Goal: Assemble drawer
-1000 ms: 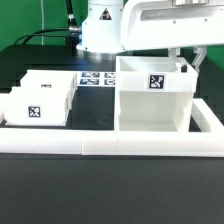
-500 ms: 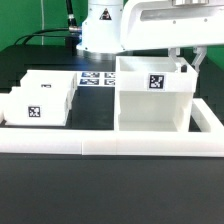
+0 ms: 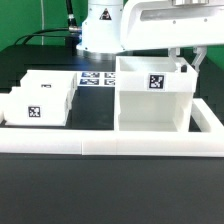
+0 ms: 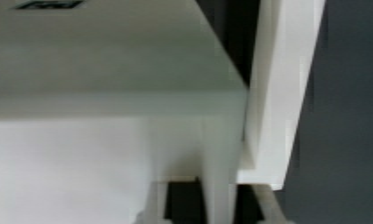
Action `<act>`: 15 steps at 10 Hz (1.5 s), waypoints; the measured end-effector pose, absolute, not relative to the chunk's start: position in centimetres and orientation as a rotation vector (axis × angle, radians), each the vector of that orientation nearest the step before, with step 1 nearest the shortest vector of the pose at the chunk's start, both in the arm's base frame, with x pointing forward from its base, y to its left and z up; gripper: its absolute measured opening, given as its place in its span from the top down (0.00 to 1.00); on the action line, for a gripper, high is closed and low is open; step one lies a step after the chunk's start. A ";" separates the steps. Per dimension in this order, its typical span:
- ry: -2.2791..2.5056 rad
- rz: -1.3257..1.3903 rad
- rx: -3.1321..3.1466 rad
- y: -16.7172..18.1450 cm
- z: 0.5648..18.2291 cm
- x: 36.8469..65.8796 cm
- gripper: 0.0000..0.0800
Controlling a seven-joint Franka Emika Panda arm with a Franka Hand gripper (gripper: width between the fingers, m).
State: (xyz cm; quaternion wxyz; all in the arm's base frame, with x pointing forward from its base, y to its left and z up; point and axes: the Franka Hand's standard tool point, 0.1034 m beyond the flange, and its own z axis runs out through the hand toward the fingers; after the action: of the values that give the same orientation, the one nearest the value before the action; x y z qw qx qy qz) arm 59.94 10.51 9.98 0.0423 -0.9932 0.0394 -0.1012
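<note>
white plastic fills most of what the wrist camera gives me. the two-finger gripper (image 3: 189,64) is shut, jaws closed on the side wall, its tips down at the far corner of the tall white plastic box housing (image 3: 150,110), on the exterior view's right. the thin wall is pinched between the fingers. my guess is that they grip it to move the housing. the housing rests on the black table (image 3: 95,122) with its opening turned upward, as far as i can tell. it sits near the corner of the long low white rail (image 3: 100,148), which i judge is there to square it up and stop it sliding. the two small white tagged trays (image 3: 38,100) sit touching each other, well apart on the exterior view's left, not yet in the housing. the marker board (image 3: 97,78) lies flat further back, between trays and housing.
</note>
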 end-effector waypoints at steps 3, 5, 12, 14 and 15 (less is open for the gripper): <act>0.290 -0.303 -3.008 10.8 10.2 60.0 0.95; 0.281 -0.304 -3.009 10.9 10.2 59.9 0.95; 1.059 -0.275 -2.792 11.3 10.3 59.2 0.94; 1.166 -0.267 -2.740 11.0 10.4 59.3 0.94; 1.196 -0.265 -2.723 10.9 10.4 59.3 0.94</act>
State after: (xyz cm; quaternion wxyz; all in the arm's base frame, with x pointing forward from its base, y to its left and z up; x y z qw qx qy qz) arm 59.31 10.87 10.44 0.0776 -0.9092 0.3993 -0.0884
